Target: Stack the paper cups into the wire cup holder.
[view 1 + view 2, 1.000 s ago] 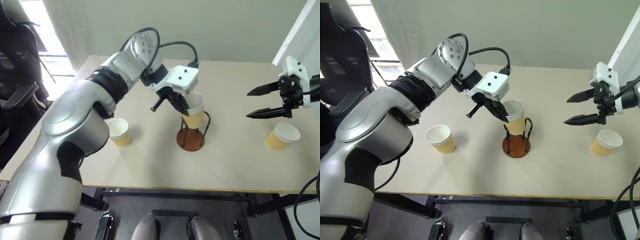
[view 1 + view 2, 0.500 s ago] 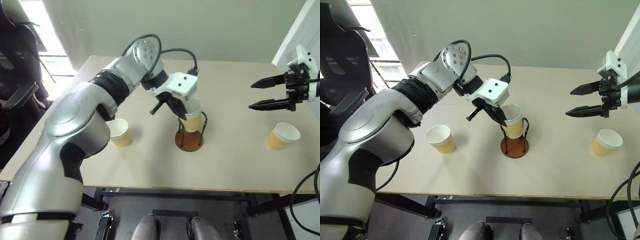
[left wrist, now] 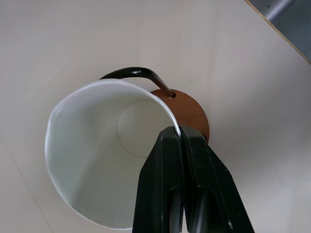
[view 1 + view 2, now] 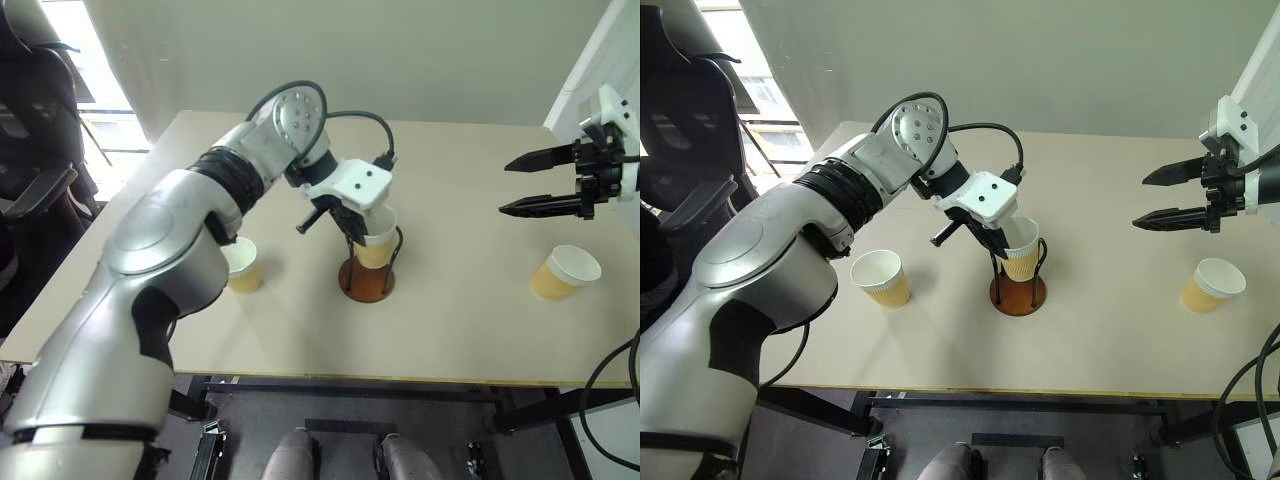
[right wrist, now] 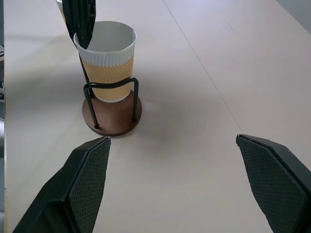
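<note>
We see the left gripper (image 4: 1008, 240) clenched on the white rim of one paper cup (image 4: 1021, 255), which sits tilted between the loops of the wire cup holder (image 4: 1017, 292) near the middle of the tabletop (image 4: 1110, 330). The left arm reaches in from the left edge and its gripper points down. The right gripper (image 4: 1167, 197) hangs spread and empty above the right edge, over a second cup (image 4: 1211, 285). A third cup (image 4: 881, 278) stands toward the left edge.

hidden: left cup (image 4: 243, 265) partly behind arm | holder base (image 3: 192, 114) partly behind held cup (image 3: 97, 150)
</note>
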